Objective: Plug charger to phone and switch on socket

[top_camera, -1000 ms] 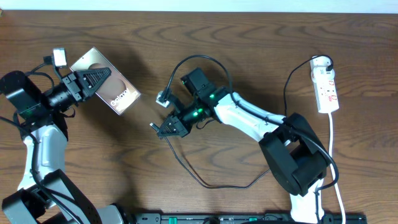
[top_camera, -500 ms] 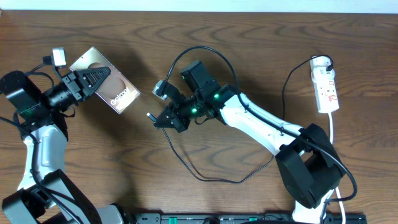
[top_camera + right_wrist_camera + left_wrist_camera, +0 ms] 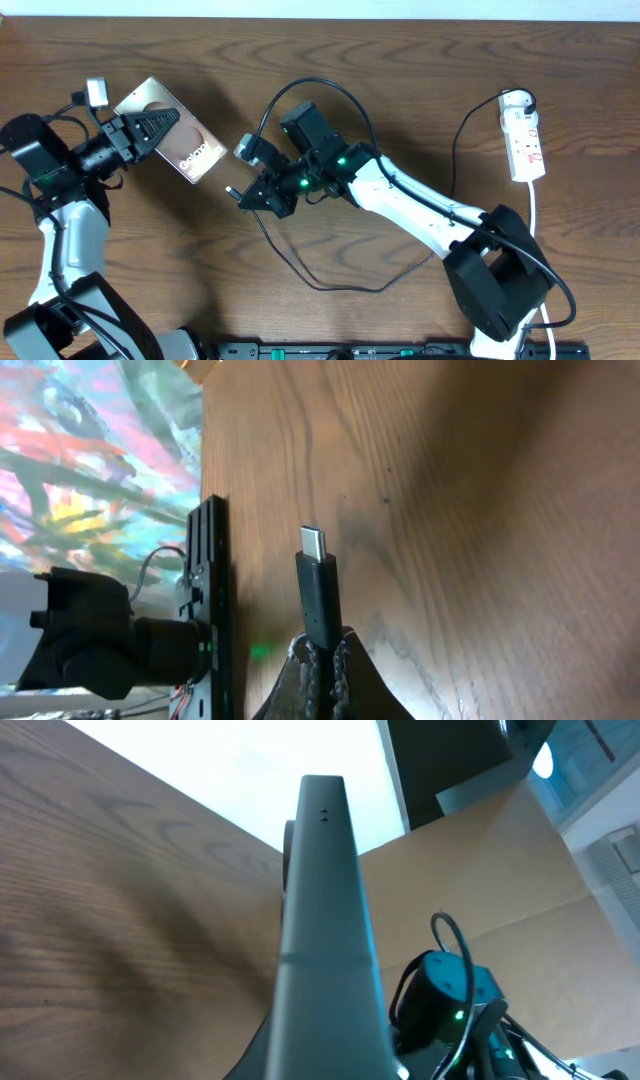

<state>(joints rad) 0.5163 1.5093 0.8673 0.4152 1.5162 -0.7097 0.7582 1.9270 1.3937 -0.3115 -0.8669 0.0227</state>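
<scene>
Grained wood table (image 3: 400, 60), glossy phone (image 3: 197, 148), slim charger (image 3: 320, 595)

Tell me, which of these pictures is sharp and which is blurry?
Overhead: sharp, evenly lit, soft shadow beside the phone. Left wrist: phone edge soft close up, top blown out white. Right wrist: the charger tip crisp, background smeared.

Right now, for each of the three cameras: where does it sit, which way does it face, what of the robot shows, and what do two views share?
Overhead: above the table, facing straight down; both arms show, left gripper on the phone, right gripper on the charger.
Left wrist: behind the left gripper, facing along the phone's edge toward the right arm.
Right wrist: behind the right gripper, facing low across the table; its fingers pinch the charger's plug.
Shared: overhead and left wrist both show the phone.
</scene>
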